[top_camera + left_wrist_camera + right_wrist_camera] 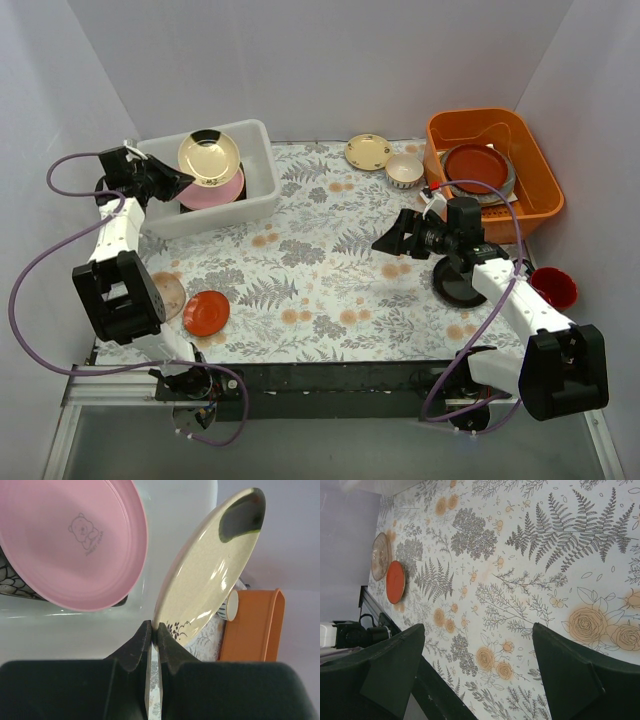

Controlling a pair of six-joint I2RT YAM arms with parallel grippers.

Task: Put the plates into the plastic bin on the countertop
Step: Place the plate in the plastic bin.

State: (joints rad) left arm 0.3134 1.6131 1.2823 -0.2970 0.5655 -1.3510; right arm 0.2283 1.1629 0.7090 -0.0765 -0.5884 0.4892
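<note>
Top: high above the six o'clock edge, looking down on the whole cloth (320,270). Left wrist: right up behind the left gripper (154,626), facing into the bin (165,540) at ten o'clock; shares the cream plate (205,575) with top. Right wrist: low over the cloth, facing eight o'clock; shares the red saucer (395,582) with top.
</note>
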